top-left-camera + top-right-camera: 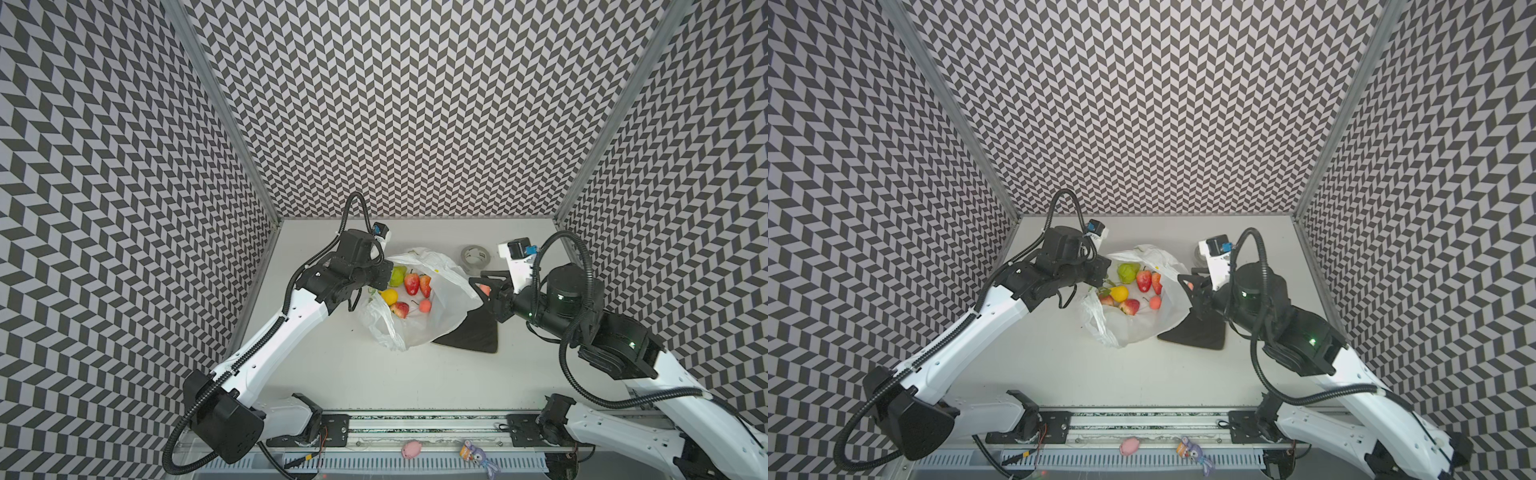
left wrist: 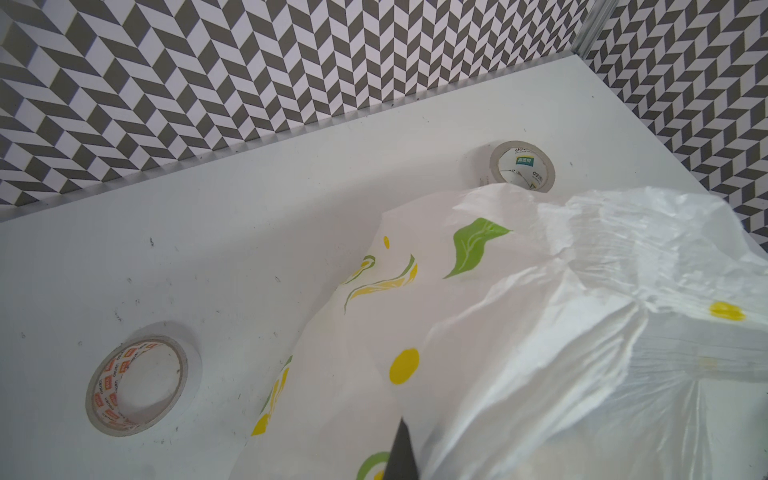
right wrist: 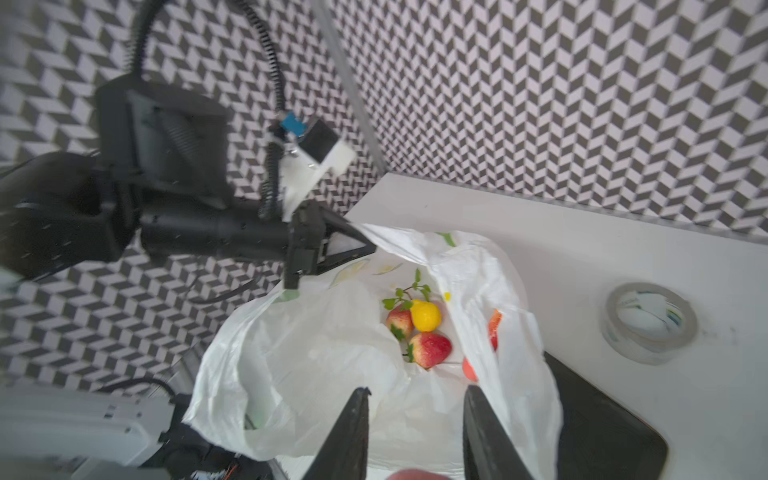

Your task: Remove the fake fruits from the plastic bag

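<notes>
"Gently: lift that small pink-orange toy fruit (image 1: 483,288) clear of the thin white lemon-printed plastic bag (image 1: 436,320) before setting it on the white counter (image 1: 374,374)."

"Yes. The right gripper (image 3: 415,392) has its jaws clamped on it, slightly apart. The left gripper (image 3: 368,246) pinches the rim, jaws together. The other glossy toy fruits (image 1: 411,283) lie inside."

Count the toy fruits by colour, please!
Red strawberries: 4
Yellow lemon: 1
Green fruit: 1
Pink-orange fruits: 2, one held in the right hand
Total: 8
</notes>
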